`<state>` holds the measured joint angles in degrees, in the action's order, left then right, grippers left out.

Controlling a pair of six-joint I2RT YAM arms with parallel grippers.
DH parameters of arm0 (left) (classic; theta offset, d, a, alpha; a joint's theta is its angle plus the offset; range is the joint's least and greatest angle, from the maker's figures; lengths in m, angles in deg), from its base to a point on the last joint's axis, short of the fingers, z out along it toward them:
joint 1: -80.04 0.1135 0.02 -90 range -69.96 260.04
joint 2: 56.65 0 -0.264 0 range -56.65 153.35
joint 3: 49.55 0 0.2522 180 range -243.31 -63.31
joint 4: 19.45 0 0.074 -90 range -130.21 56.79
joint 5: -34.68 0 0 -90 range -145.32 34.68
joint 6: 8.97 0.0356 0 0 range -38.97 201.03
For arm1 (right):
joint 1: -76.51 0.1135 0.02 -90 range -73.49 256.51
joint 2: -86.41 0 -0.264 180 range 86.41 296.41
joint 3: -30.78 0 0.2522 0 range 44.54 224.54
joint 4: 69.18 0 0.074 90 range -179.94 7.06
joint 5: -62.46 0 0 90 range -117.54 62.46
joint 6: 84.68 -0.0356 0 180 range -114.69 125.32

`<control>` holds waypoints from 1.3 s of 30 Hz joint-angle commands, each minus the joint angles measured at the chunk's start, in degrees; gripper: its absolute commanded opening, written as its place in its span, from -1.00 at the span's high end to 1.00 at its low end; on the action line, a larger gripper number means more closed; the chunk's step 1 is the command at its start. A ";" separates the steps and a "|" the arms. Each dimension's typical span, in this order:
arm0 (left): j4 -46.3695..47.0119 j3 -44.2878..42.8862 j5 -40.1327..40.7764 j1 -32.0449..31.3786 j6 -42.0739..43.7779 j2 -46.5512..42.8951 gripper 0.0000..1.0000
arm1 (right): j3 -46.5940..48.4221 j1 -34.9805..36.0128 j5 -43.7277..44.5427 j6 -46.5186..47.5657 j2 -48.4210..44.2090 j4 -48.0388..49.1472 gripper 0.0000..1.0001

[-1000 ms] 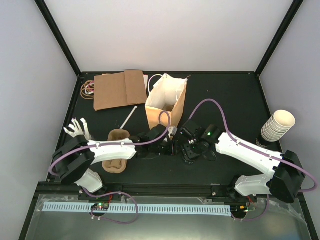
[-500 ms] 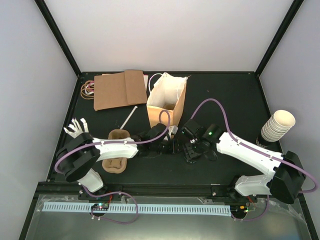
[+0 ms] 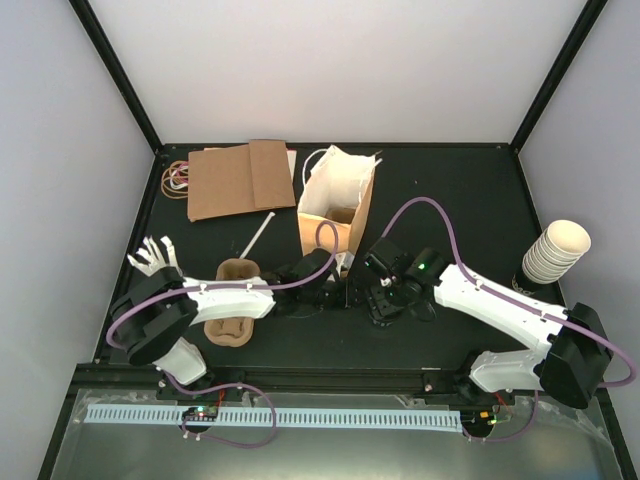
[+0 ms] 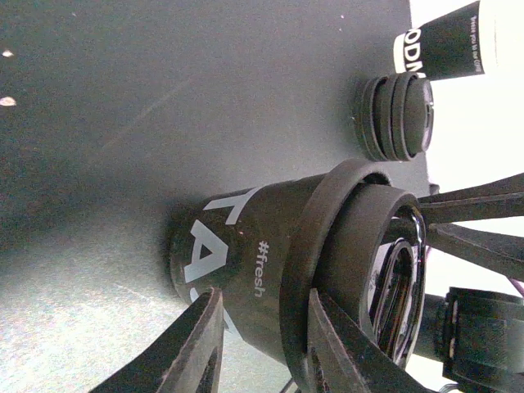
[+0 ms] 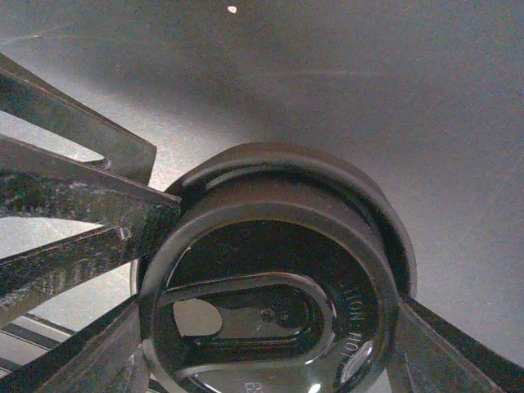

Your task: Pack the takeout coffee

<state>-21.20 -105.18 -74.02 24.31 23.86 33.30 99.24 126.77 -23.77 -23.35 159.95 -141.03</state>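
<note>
Change: the left gripper (image 4: 262, 315) has narrowed at the coffee cup (image 4: 237, 262), and the paper bag (image 3: 335, 205) has tipped slightly right.
Meaning: the lid is still being pressed onto the cup.
Fingers: left, part open, touches the side of the lid's rim; the right gripper (image 5: 270, 315), spread wide, clasps the lid's rim.
Place: mid-table (image 3: 450, 190), toward the near edge, in front of the bag.
Materials: matte dark paper with white print; glossy, round, ridged plastic lid.
</note>
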 commanded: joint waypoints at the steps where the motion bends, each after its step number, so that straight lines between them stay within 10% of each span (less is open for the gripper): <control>1: -11.12 -2.50 3.13 -1.50 3.98 -2.89 0.35 | -4.40 0.69 -9.89 1.08 3.81 2.54 -0.46; 39: -7.28 4.70 -0.61 4.70 4.96 -12.72 0.25 | -0.10 4.42 -6.95 3.31 8.46 -1.68 -0.43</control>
<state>-29.31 -101.49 -74.89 28.36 29.02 22.48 102.60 130.12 -29.85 -19.07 164.27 -138.10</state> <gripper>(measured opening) 0.375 0.723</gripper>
